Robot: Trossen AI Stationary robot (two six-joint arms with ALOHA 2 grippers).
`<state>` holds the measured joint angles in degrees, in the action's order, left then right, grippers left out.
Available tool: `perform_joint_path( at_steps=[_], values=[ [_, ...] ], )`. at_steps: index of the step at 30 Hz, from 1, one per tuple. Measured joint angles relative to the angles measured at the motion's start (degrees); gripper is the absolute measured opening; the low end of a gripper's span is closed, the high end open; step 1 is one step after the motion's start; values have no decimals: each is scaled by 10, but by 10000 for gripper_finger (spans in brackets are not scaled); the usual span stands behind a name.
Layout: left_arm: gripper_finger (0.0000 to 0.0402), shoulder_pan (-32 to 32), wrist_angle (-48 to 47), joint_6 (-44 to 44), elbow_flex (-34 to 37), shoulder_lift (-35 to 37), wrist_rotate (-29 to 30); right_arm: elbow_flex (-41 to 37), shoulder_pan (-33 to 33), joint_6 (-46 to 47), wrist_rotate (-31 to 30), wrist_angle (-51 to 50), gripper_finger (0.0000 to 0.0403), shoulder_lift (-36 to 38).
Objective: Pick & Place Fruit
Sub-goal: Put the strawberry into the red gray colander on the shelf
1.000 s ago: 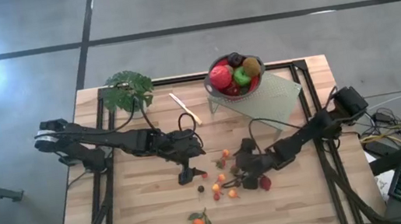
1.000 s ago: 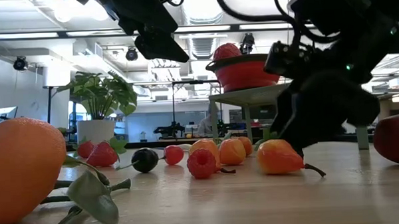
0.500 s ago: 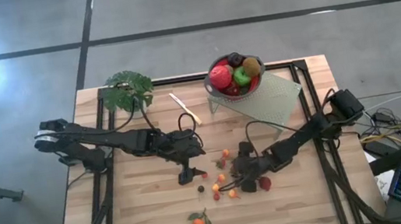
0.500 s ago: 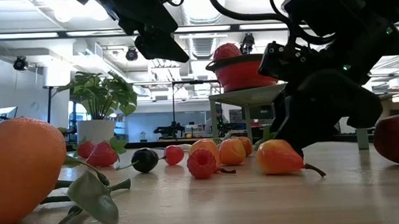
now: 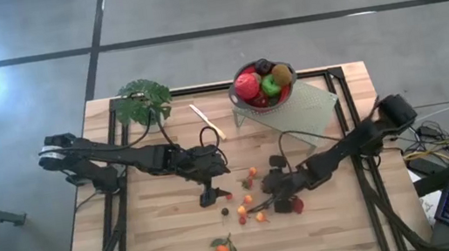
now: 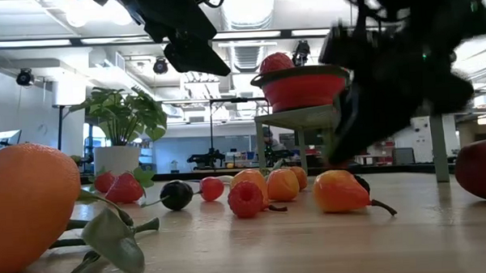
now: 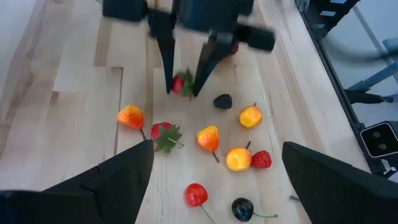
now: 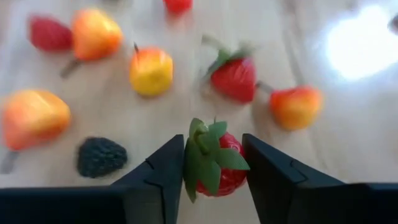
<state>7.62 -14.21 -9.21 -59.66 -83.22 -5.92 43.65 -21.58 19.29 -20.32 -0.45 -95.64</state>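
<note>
Among the scattered small fruit near the middle of the worktop (image 5: 171, 247): right gripper (image 8: 214, 163) now clamped on a strawberry (image 8: 216, 163), leafy cap toward the camera, jaws narrow against both its sides. Half a second ago, lower among the berries; now lifted clear of the wood and blurred with motion in the low view, elbow swung outward on the right. Probably a grasp made and the carry just starting, toward the red bowl (image 5: 263, 86) already heaped with apples and kiwi on its raised stand at the far edge. Left gripper (image 5: 208, 187) unchanged, hovering above the dark cherry (image 5: 209, 200), jaws wide and empty. Left on the worktop: peach-coloured berries, another strawberry (image 8: 234, 77), a blackberry (image 8: 102, 157), and the leafy tangerine (image 5: 222, 248) nearest the front edge.
</note>
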Motion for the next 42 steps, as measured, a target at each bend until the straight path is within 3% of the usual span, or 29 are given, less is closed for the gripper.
perform_joint_path(
  at_steps=[5, 11, 15, 19, 24, 33, 42],
  values=[
    [360, 0, 2, 3, 0, 0, 0, 24, 1, -14, 0, -81, 165, 82],
    [360, 0, 2, 2, 0, 0, 0, 72, 12, -48, -2, -175, 143, 195],
    [360, 0, 2, 3, 0, 0, 0, 106, 39, -95, -7, -205, 136, 258],
    [360, 0, 2, 3, 0, 0, 0, 138, 86, -139, -7, -238, 155, 299],
    [360, 0, 2, 3, 0, 0, 0, 169, 169, -169, -7, -248, 166, 320],
    [360, 0, 2, 3, 0, 0, 0, 200, 324, -189, -6, -279, 137, 317],
    [360, 0, 2, 17, 0, 0, 0, 169, 408, -182, 51, -279, 169, 308]
  ],
)
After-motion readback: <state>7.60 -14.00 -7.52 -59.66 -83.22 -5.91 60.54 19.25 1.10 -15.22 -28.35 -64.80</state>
